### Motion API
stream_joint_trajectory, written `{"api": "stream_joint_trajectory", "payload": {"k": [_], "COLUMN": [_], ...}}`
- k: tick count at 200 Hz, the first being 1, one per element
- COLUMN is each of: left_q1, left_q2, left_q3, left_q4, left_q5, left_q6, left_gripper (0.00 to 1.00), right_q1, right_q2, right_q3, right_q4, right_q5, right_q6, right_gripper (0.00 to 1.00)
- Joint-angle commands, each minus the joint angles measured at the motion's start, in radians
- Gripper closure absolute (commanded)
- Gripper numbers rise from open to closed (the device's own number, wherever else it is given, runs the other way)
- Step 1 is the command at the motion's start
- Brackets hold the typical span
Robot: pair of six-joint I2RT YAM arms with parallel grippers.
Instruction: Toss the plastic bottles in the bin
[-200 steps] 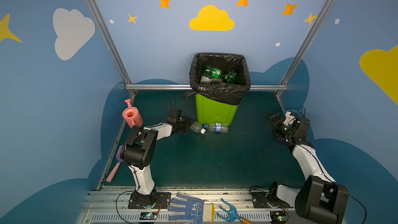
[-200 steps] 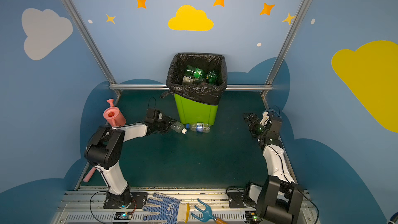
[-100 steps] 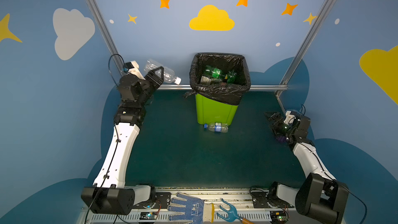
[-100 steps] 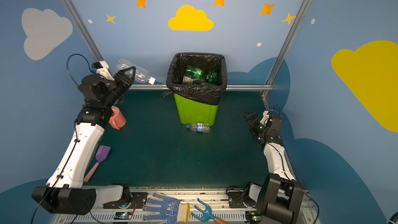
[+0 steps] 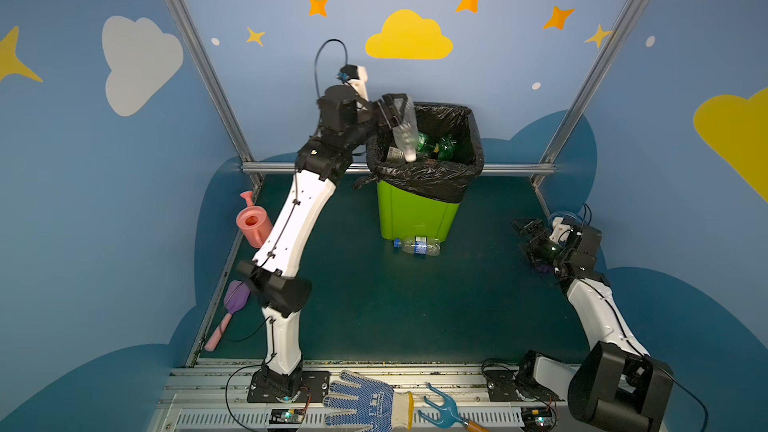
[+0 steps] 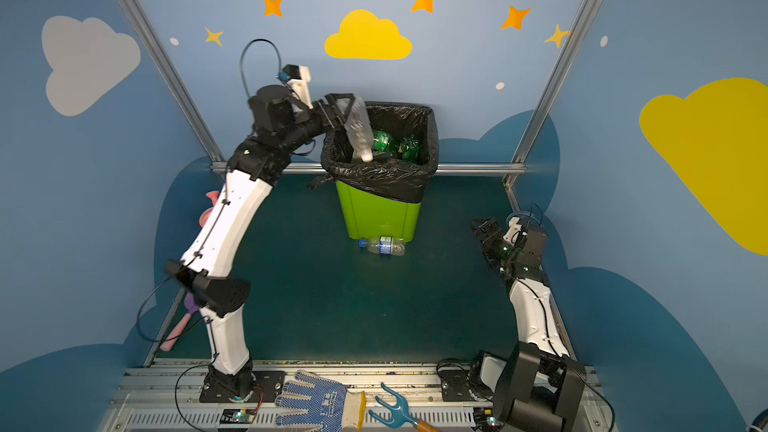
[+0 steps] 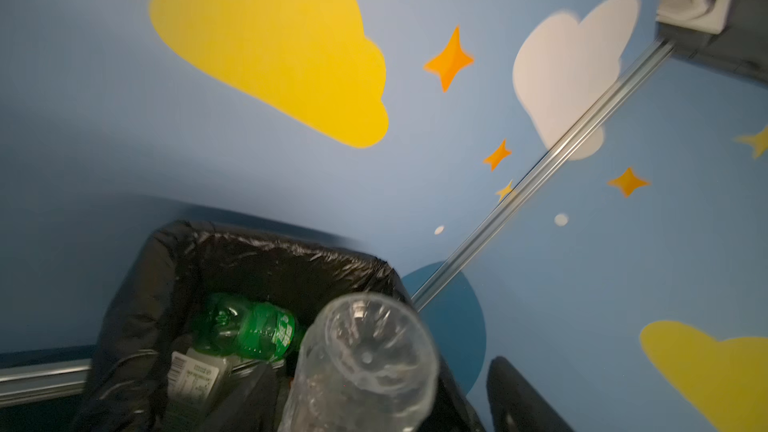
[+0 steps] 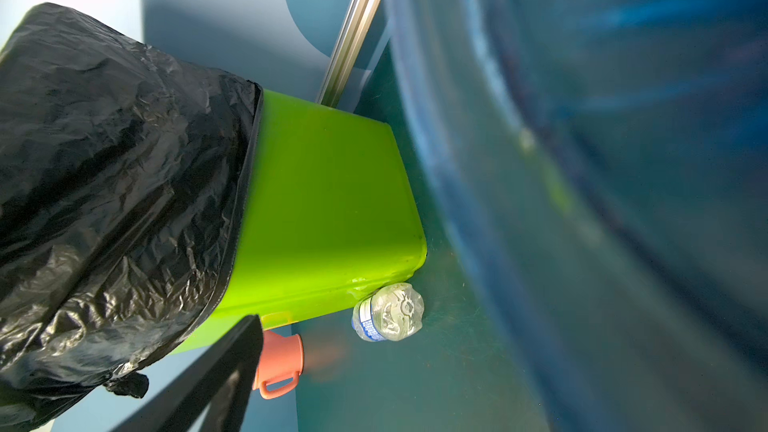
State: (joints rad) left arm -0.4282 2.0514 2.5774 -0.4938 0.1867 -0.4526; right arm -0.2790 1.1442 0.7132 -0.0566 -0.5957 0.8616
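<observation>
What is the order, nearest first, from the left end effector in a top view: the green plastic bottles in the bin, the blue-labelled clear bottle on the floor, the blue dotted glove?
From the left end effector:
1. Green plastic bottles, close by, inside the lime-green bin.
2. Blue-labelled clear bottle, on the floor at the bin's foot.
3. Blue dotted glove, on the front rail.

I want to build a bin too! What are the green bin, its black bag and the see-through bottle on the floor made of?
The bin: hard, smooth plastic, probably; it shines evenly. The black bag: thin plastic film, crinkly and glossy. The bottle: thin clear plastic, crumpled-looking, blue label.
</observation>
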Motion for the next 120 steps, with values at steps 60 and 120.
{"api": "stream_joint_trajectory", "payload": {"k": [60,120], "left_q1": [-0.028,0.019], "left_q2": [-0.554,-0.830], "left_q3": [-0.744,-1.212], "left_q4": [0.506,0.409], "left_q5": [-0.145,-0.347], "left_q6": [0.152,0.215], "left_gripper": [0.00,0.00], "right_q1": [0.003,0.211], "right_q2": [-0.013,0.084], "right_q3": [-0.138,-0.100], "right_q4": [-0.062,0.038], "right_q5": [-0.011,0.078], "right_q6": [0.085,0.185], "right_gripper": [0.02,0.02]}}
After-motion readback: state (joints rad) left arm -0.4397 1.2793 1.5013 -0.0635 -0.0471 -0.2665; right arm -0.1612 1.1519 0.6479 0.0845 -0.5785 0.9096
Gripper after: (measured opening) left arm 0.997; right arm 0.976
